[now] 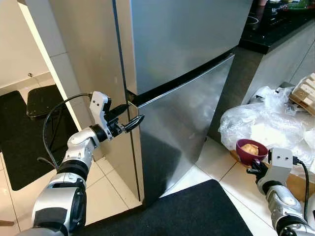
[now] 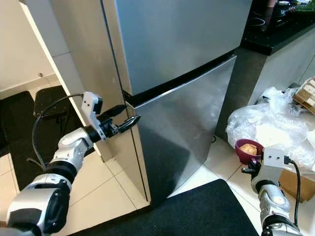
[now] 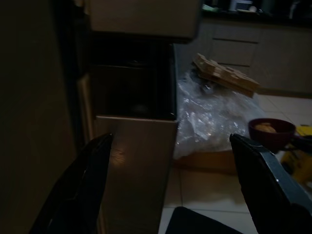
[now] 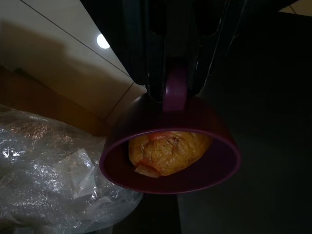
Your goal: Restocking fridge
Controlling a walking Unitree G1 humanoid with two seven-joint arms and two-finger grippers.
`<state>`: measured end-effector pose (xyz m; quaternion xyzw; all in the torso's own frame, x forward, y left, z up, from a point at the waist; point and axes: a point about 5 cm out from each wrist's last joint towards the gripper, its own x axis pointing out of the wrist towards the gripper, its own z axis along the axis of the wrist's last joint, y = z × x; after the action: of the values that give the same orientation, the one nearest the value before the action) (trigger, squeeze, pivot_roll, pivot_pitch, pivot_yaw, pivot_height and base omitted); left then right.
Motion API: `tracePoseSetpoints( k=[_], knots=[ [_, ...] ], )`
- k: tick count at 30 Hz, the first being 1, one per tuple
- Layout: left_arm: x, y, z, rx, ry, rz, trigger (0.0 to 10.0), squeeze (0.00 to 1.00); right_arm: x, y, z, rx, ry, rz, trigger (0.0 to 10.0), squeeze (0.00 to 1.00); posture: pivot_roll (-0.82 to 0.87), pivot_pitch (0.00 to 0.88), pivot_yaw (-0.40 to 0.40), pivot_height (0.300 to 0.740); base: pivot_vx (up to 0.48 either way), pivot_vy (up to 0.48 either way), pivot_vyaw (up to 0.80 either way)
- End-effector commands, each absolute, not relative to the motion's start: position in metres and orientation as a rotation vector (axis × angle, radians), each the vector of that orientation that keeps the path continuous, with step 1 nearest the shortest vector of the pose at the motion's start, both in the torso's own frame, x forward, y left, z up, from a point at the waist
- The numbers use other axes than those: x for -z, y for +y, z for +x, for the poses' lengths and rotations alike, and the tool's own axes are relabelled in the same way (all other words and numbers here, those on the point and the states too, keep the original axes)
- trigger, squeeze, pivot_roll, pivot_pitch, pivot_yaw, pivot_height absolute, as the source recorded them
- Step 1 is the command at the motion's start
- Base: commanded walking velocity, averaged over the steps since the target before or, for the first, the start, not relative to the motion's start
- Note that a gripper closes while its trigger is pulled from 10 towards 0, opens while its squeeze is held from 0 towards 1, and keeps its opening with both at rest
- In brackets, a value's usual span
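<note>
Right wrist view: right gripper [image 4: 176, 87] jaws clamped on purple bowl [image 4: 170, 156] (left gripper [image 1: 129, 119] jaws apart at fridge [image 1: 187, 98]).

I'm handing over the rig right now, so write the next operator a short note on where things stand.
Left gripper: jaws open, at the edge of the fridge where upper and lower doors meet.
Right gripper: shut on the handle of the purple bowl, food inside, held low by the plastic wrap.
Done: bowl picked up.
Left: both fridge doors look closed; open one, put the bowl inside.
</note>
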<state>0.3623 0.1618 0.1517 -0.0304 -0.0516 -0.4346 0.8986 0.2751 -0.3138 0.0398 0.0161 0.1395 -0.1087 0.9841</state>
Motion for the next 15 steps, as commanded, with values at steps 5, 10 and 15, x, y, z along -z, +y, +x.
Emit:
tracePoseSetpoints(
  k=[5, 10, 15],
  knots=[
    [-0.152, 0.148, 0.363, 0.980, -0.076, -0.030, 10.0, 0.00, -0.051, -0.320, 0.278, 0.239, 0.210, 0.022, 10.0, 0.00, -0.06, 0.000, 0.050, 0.739, 0.000, 0.000, 0.00],
    [-0.147, 0.135, 0.359, 1.059, -0.063, -0.065, 10.0, 0.00, -0.052, -0.320, 0.278, 0.241, 0.199, 0.022, 10.0, 0.00, -0.07, 0.000, 0.057, 0.739, 0.000, 0.000, 0.00],
    [-0.143, 0.118, 0.352, 1.169, -0.068, -0.132, 10.0, 0.00, -0.054, -0.321, 0.279, 0.246, 0.187, 0.022, 10.0, 0.00, -0.08, 0.000, 0.062, 0.739, 0.000, 0.000, 0.00]
  ],
)
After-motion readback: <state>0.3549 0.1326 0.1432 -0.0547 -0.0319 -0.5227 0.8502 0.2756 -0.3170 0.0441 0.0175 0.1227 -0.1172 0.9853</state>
